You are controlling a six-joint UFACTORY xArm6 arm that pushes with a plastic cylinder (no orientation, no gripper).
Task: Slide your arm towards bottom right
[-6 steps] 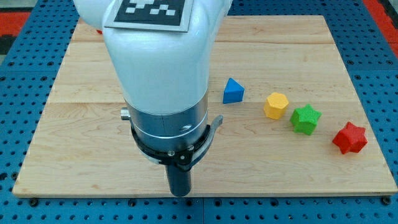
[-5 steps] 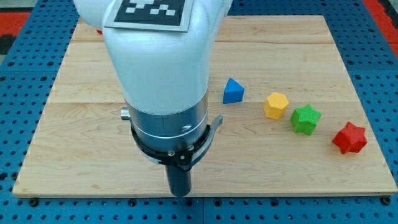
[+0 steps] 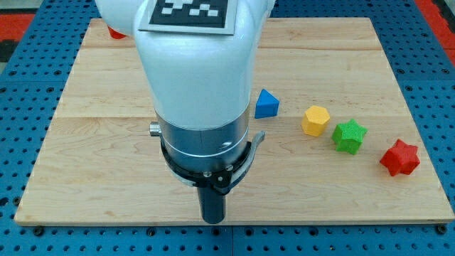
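Observation:
My tip (image 3: pixel 213 220) rests near the bottom edge of the wooden board (image 3: pixel 341 192), left of centre. A blue triangular block (image 3: pixel 266 104) lies up and to the right of it. Further right sit a yellow hexagonal block (image 3: pixel 316 121), a green star block (image 3: pixel 349 136) and a red star block (image 3: pixel 399 158), in a line slanting down toward the view's right. All blocks are well apart from the tip. The arm's white body hides much of the board's left centre.
A red block (image 3: pixel 116 32) peeks out from behind the arm at the board's top left. Blue perforated table (image 3: pixel 434 64) surrounds the board on all sides.
The arm and my tip have shifted a little toward the view's right. No block has moved.

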